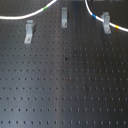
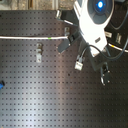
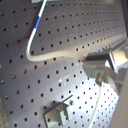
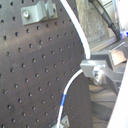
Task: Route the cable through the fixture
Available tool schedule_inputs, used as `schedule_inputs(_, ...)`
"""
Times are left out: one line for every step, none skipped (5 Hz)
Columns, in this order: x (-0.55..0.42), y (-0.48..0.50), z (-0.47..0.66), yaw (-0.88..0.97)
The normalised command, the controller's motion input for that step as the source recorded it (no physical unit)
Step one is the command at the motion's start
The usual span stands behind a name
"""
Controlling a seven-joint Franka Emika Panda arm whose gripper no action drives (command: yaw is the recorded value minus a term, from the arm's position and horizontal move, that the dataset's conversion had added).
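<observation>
The white cable (image 1: pixel 20 16) runs from the first exterior view's left, past a green band, up out of the top edge. It comes back down at the right through blue and yellow bands. The fixture (image 1: pixel 64 17), a narrow upright grey clip, stands between the two runs with no cable in it. My gripper is out of the first exterior view. Both wrist views show it (image 3: pixel 92 61) (image 4: pixel 93 68) shut on the cable (image 3: pixel 50 56) (image 4: pixel 80 37). In the second exterior view the gripper (image 2: pixel 67 34) sits under the arm, where the cable (image 2: pixel 30 37) passes out of sight.
A leaning grey clip (image 1: pixel 29 31) stands left of the fixture. A Y-topped clip (image 1: pixel 106 22) stands to the right with the cable at its top. Several clips show in the second exterior view. The arm (image 2: pixel 95 20) covers the upper right. All stand on a black perforated board (image 1: pixel 65 85).
</observation>
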Motion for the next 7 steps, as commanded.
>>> schedule_inputs(-0.244, -0.138, 0.35, 0.78)
schedule_inputs(-0.149, -0.074, 0.29, 0.87)
schedule_inputs(-0.104, -0.035, 0.28, 0.89)
schedule_inputs(-0.104, -0.024, 0.30, 0.90)
schedule_inputs(-0.104, -0.011, 0.31, 0.91)
schedule_inputs(-0.195, -0.003, 0.31, 0.79)
schedule_inputs(-0.227, 0.018, 0.29, 0.75)
